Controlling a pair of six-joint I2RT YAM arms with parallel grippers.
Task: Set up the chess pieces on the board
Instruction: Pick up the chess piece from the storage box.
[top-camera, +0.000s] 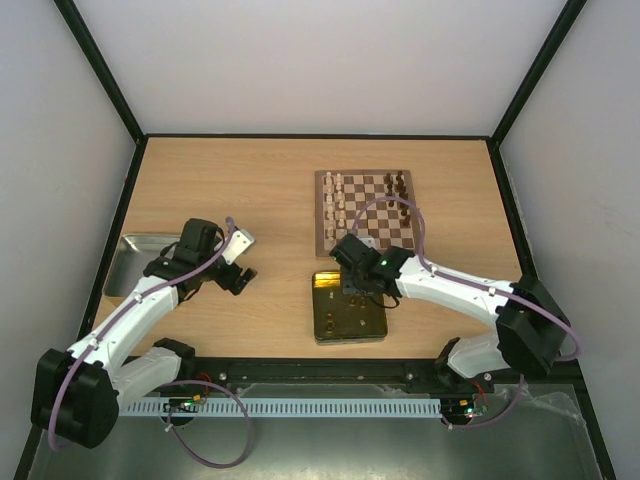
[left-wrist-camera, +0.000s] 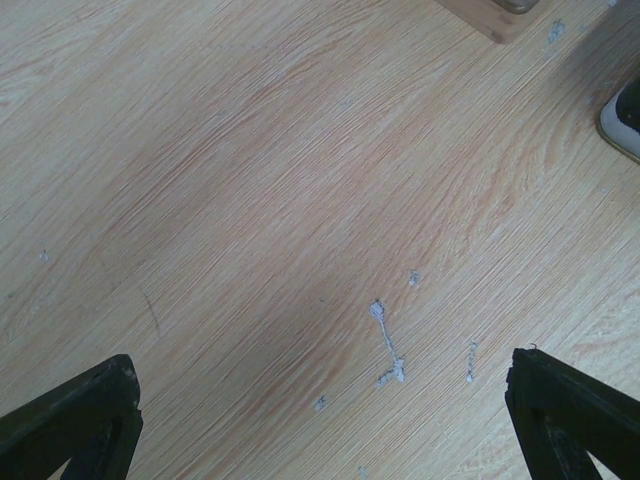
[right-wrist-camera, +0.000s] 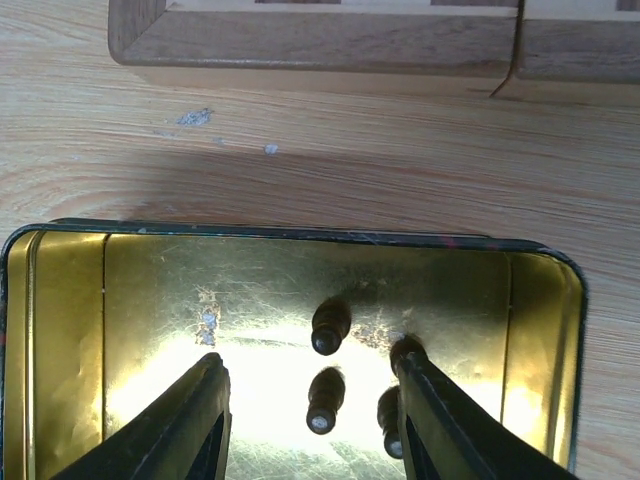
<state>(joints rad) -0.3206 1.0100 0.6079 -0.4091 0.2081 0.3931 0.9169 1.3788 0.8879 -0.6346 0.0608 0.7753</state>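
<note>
Chess pieces (right-wrist-camera: 322, 400) lie in the gold tin (right-wrist-camera: 60, 330) under the closing right tool (right-wrist-camera: 312, 365); the left tool (left-wrist-camera: 320, 360) hangs released.

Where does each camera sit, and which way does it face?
Top external: above and behind, facing down on the table; left arm, right arm, board, gold tin show.
Left wrist: on the left arm, facing down on bare wood; open left gripper shows.
Right wrist: on the right arm, facing down into the tin; dark pieces, right gripper show.
Shared: tin and board, in top and right wrist.
</note>
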